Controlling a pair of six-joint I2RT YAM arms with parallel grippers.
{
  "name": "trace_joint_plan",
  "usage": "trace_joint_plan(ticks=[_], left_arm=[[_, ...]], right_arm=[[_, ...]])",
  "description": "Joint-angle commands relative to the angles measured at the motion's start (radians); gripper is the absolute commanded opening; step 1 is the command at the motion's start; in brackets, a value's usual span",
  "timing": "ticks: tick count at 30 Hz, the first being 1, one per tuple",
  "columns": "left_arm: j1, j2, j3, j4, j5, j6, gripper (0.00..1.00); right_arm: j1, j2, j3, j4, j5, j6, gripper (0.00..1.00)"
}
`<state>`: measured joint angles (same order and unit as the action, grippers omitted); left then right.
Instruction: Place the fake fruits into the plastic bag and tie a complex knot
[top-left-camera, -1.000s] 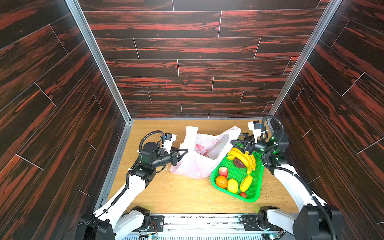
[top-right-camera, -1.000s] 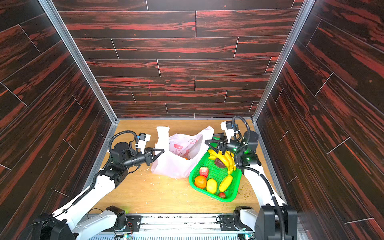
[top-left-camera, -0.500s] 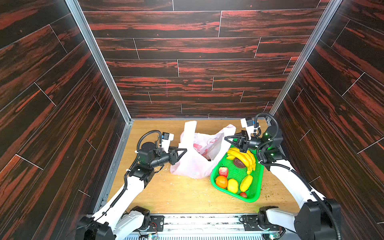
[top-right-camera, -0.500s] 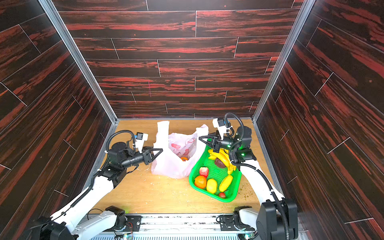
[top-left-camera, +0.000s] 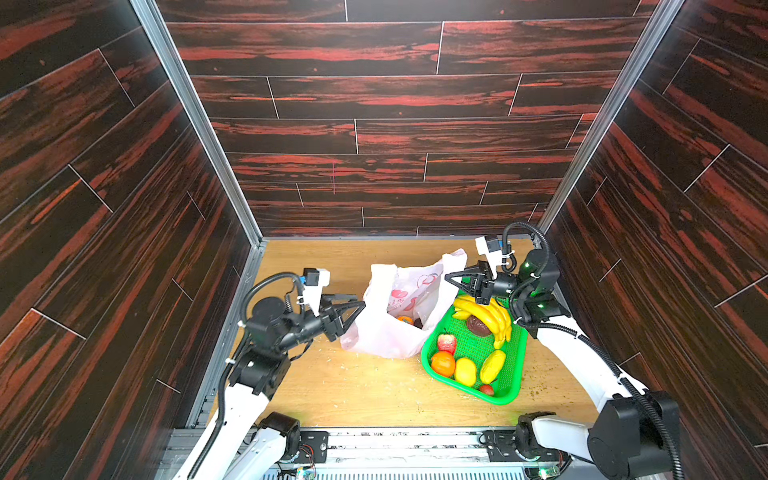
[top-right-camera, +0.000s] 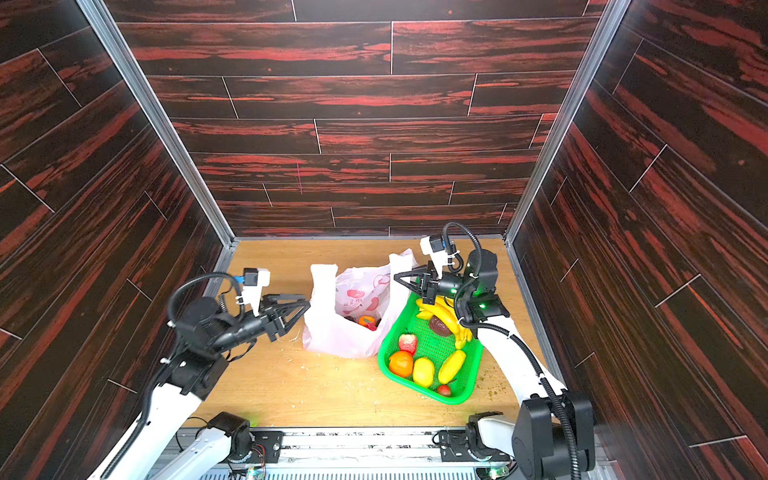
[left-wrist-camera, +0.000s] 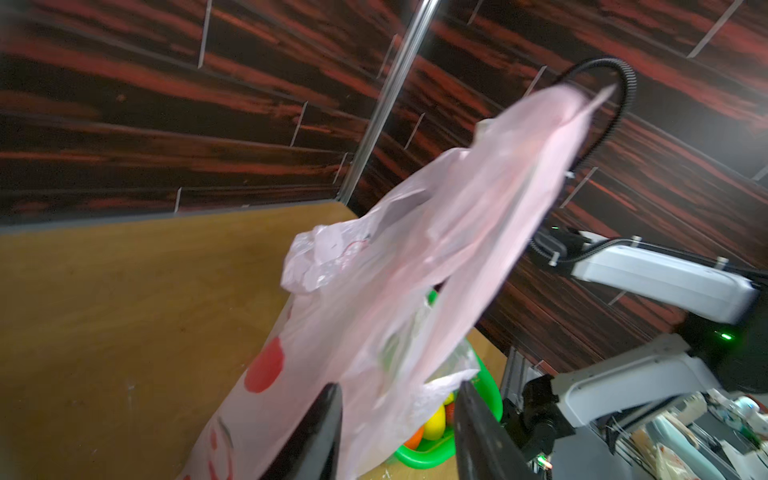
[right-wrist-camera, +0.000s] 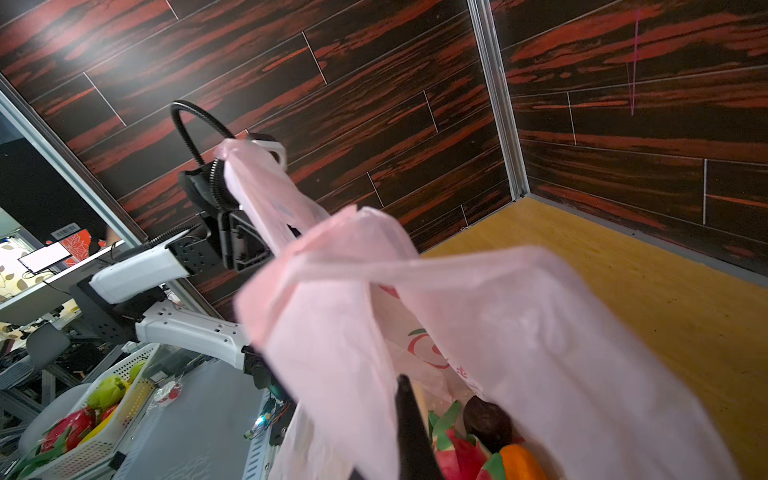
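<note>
Beside the green perforated plastic basket (top-left-camera: 498, 401) of glossy toy fruits (top-left-camera: 490, 316), the thin pinkish printed plastic bag (top-left-camera: 382, 336) seems mid-loading, right jaws pinching its rim, left jaws spread; next likely needs the left jaws reaching across to the right handle.

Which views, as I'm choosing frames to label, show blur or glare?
Left wrist view: plastic bag smeared, left gripper dark and soft. Right wrist view: bag soft near the lens, wall planks sharp. Both top views: crisp, small highlights on the orange.
</note>
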<state>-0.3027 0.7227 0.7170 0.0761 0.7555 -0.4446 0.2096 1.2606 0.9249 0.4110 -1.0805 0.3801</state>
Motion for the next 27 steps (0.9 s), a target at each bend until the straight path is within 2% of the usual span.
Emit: trace_joint_plan(ticks=[1, 6, 10, 13, 16, 22, 27], left_arm=[[-0.090, -0.036, 0.027, 0.008, 0.028, 0.020, 0.47], [-0.306, -0.004, 0.061, 0.030, -0.036, 0.071, 0.49], [-0.420, 0.134, 0.119, 0.100, -0.078, 0.107, 0.54], [-0.431, 0.260, 0.192, 0.112, -0.094, 0.138, 0.56], [-0.431, 0.344, 0.243, 0.152, -0.165, 0.159, 0.59], [-0.431, 0.452, 0.350, 0.152, -0.187, 0.207, 0.63], [-0.427, 0.502, 0.388, 0.170, -0.205, 0.197, 0.65]], right_arm=[[0.008, 0.013, 0.025, -0.006, -0.002, -0.023, 0.00], [0.014, 0.013, 0.030, -0.011, -0.004, -0.023, 0.00], [0.029, 0.011, 0.031, -0.013, -0.016, -0.027, 0.00], [0.039, 0.003, 0.026, -0.017, -0.034, -0.033, 0.00], [0.051, -0.010, 0.015, -0.019, -0.059, -0.046, 0.00], [0.072, -0.048, -0.002, -0.092, -0.105, -0.119, 0.00], [0.090, -0.049, -0.012, -0.121, -0.131, -0.149, 0.00]])
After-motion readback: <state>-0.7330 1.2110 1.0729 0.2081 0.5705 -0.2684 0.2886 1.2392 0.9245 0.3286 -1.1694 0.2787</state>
